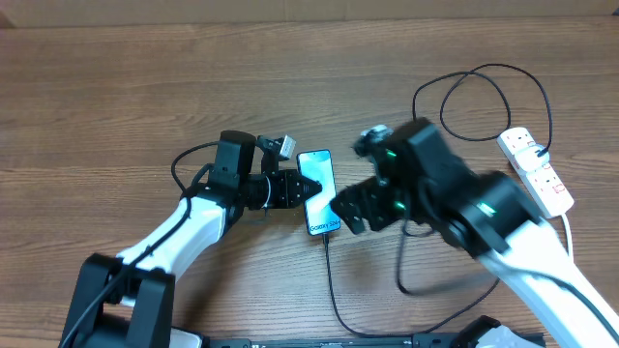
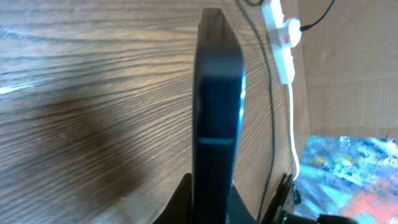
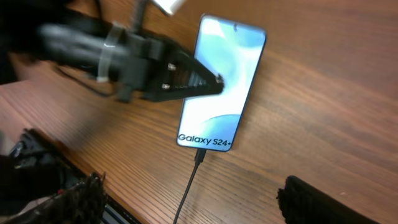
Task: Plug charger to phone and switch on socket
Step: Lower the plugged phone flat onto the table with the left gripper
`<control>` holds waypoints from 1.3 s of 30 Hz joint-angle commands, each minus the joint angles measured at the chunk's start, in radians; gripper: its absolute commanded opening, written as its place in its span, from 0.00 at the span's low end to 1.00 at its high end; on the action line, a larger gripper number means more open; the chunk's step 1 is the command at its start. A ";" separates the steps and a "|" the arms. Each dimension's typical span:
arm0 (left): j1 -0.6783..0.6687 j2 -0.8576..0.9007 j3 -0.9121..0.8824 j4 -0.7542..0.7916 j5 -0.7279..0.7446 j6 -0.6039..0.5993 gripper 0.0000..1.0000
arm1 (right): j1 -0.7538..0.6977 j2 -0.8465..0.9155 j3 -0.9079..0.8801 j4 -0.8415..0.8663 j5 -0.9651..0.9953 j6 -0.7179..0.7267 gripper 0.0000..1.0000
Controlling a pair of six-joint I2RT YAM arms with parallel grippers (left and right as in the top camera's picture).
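On the grained wooden table [image 1: 116, 87], we see the slim, glossy phone [image 1: 317, 191] pinched at its edge by the left gripper [image 1: 300, 188]. The thin black charger [image 1: 330, 280] looks seated in its bottom end. The right gripper [image 1: 353, 208] gapes wide beside it. We judge 1 step left: switching on the white plastic socket [image 1: 537, 169], well apart.

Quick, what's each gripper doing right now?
Left gripper: closed on the slim smartphone with the light blue screen.
Right gripper: open, holding nothing.

The socket [image 1: 538, 170] has switches too small to read; the phone [image 2: 217, 93] (left wrist) is blurred.
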State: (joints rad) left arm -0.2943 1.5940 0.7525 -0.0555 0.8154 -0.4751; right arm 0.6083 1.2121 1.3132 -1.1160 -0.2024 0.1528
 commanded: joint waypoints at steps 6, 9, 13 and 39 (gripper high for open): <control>0.147 0.248 0.007 0.067 0.282 0.106 0.04 | -0.006 -0.159 0.033 -0.062 0.008 0.004 1.00; 0.165 0.289 0.007 0.047 0.265 0.109 0.15 | -0.006 -0.162 0.033 -0.094 0.024 0.005 1.00; 0.163 0.290 0.008 -0.005 0.194 0.118 0.13 | -0.006 -0.162 0.033 -0.098 0.027 0.005 1.00; 0.137 0.318 0.193 -0.325 0.114 0.513 0.08 | -0.006 -0.162 0.033 -0.121 0.075 0.005 1.00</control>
State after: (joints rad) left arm -0.1513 1.8786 0.9257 -0.3820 0.8906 -0.0429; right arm 0.6083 1.0584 1.3262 -1.2419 -0.1410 0.1570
